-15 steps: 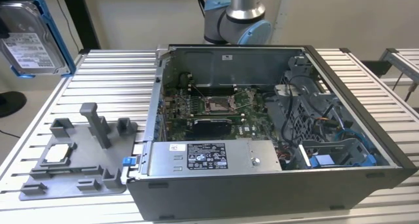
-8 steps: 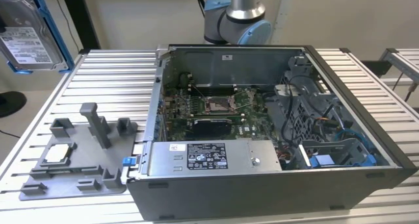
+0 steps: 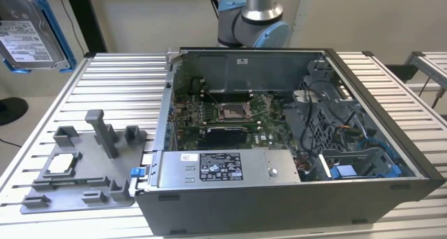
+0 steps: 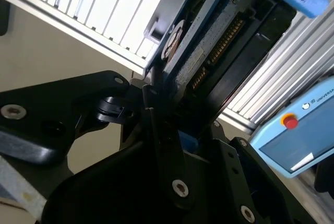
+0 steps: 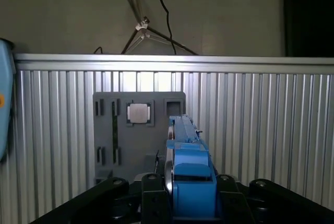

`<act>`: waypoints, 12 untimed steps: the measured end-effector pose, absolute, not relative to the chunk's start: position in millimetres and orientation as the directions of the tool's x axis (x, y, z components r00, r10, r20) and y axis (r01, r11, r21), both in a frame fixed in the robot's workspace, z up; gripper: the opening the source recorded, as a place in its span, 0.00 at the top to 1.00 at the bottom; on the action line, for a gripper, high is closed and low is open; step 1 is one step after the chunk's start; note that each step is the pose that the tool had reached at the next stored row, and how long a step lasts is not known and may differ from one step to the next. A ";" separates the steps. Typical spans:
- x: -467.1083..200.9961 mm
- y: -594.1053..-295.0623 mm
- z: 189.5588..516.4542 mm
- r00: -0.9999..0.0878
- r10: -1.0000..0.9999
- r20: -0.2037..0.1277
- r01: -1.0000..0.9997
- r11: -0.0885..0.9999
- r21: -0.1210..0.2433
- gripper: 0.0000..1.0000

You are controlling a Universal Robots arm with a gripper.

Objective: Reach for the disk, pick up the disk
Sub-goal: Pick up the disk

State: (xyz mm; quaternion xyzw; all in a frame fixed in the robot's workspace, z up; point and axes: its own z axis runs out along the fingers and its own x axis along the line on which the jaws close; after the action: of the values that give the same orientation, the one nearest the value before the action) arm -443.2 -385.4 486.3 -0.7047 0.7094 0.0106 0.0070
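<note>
A: Item 1, disk [image 3: 29, 32]. Loc?
B: In the air, off the table [image 3: 119, 87], by its far corner on the exterior view's left. Label side faces cam, blue bracket round it.
A: Gripper [image 4: 164, 104]. State?
B: Closed on one long side of the disk. In the second wrist view the black fingers [image 4: 156, 130] sit against its flat faces.
A: Axis?
B: Long axis runs crosswise to the fingers. Disk stands edge-on btw them in the first wrist view.
A: Under it?
B: Grey fixture tray [image 5: 141, 145] w/ small square chip [image 5: 139, 113], at the table's near corner, well apart from the disk.
A: Other stock?
B: Open PC case [image 3: 293, 145], mid-table.
A: Status?
B: Judged: reach done, disk picked up.
</note>
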 end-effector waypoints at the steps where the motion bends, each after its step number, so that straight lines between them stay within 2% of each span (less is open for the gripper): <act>1: -443.2 -385.3 488.2 -0.007 -1.000 -0.025 -1.000 0.007 0.005 1.00; 12: -443.2 -385.4 497.2 -0.007 -1.000 -0.025 -1.000 0.007 0.005 1.00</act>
State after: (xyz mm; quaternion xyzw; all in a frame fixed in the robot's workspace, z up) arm -443.2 -385.4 497.2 -0.7047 0.7094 0.0106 0.0071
